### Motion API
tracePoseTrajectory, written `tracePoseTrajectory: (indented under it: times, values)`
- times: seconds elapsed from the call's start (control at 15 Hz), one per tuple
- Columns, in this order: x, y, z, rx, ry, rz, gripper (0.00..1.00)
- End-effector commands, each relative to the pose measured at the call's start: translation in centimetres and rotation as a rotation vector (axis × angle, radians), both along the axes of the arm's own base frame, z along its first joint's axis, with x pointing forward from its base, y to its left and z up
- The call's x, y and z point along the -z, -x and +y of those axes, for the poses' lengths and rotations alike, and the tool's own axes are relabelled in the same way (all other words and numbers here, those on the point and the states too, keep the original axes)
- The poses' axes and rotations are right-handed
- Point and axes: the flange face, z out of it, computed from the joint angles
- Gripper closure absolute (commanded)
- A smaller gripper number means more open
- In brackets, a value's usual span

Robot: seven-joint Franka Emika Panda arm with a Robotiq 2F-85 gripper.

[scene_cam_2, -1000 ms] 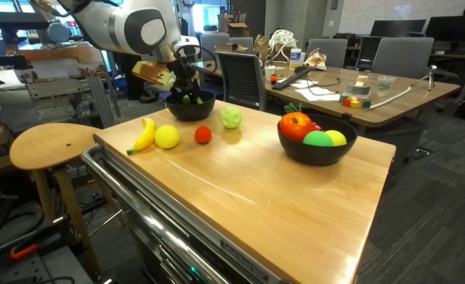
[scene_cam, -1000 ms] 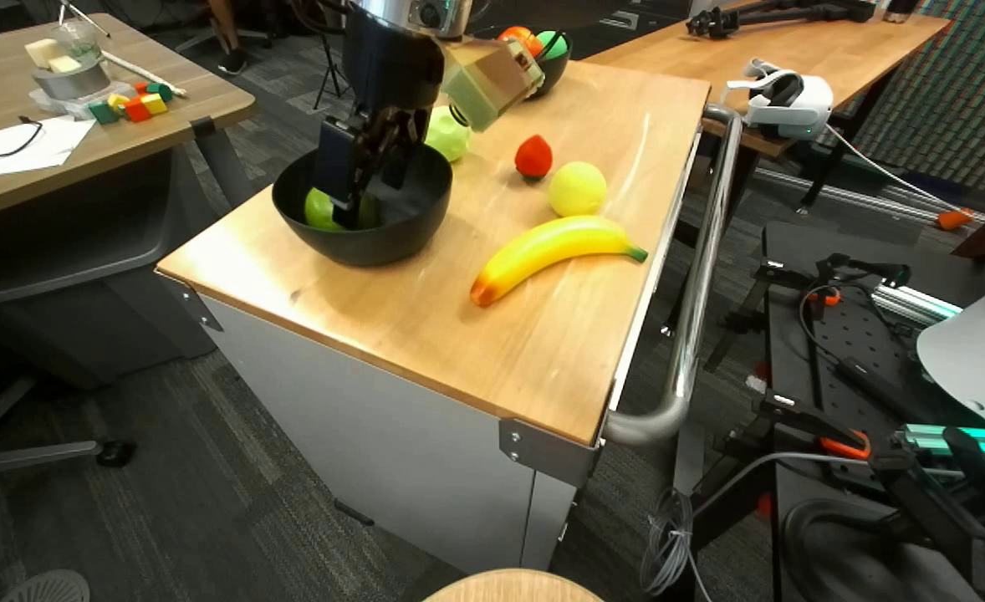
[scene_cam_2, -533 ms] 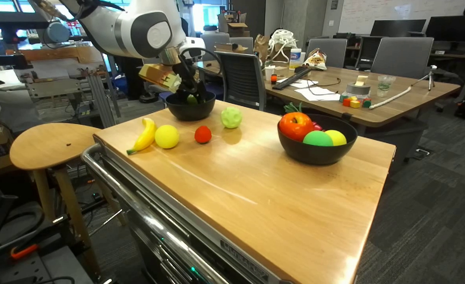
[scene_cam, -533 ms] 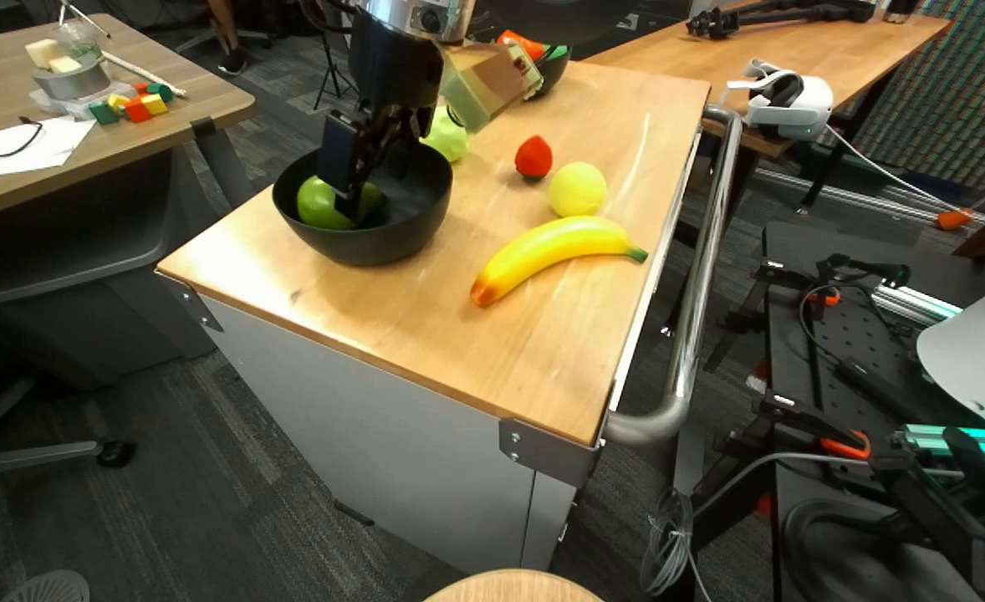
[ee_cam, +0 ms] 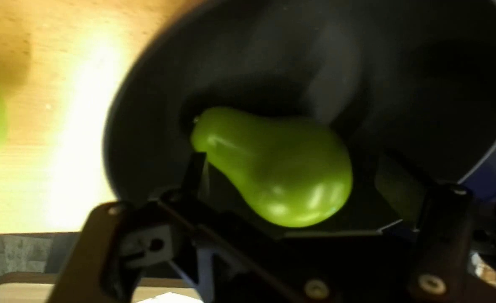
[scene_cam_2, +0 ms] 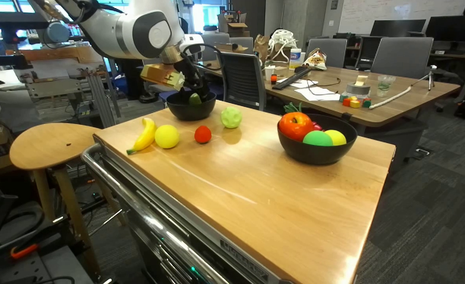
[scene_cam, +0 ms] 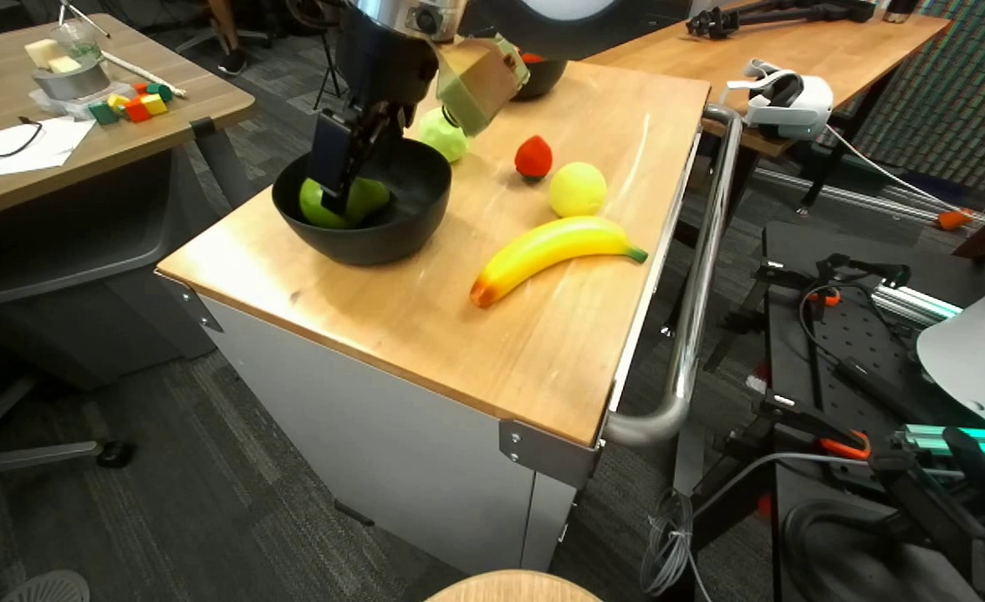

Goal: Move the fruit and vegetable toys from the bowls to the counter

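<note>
Pear [ee_cam: 281, 168] is lying in the bowl [scene_cam: 375, 247], gripper [ee_cam: 294, 176] is straddling it roughly lengthwise, spread wide, so I'd be yawing to pinch across the fat end, then lifting well clear before swinging to the counter [scene_cam_2: 287, 197].

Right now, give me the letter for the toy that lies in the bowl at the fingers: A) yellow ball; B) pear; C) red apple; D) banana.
B: the wrist view shows a green pear, narrow at one end and broad at the other, lying in the black bowl, with the fingers spread apart.
</note>
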Motion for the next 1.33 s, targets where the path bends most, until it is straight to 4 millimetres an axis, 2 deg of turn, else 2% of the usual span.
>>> tracePoseTrajectory:
  times: [0.0, 0.13, 0.33, 0.67, 0.93, 1.27]
  values:
    - [0.0, -0.2, 3.4, -0.19, 0.034, -0.037, 0.0]
    - [0.5, -0.1, 4.8, -0.296, 0.075, -0.033, 0.0]
    - [1.3, 0.2, 5.7, -0.445, 0.144, -0.024, 0.0]
    - [1.9, 0.3, 5.2, -0.681, 0.274, -0.031, 0.0]
    - [1.8, -0.4, 2.6, -0.755, 0.33, -0.025, 0.0]
    - [1.6, -1.5, -2.8, -0.716, 0.355, 0.031, 0.0]
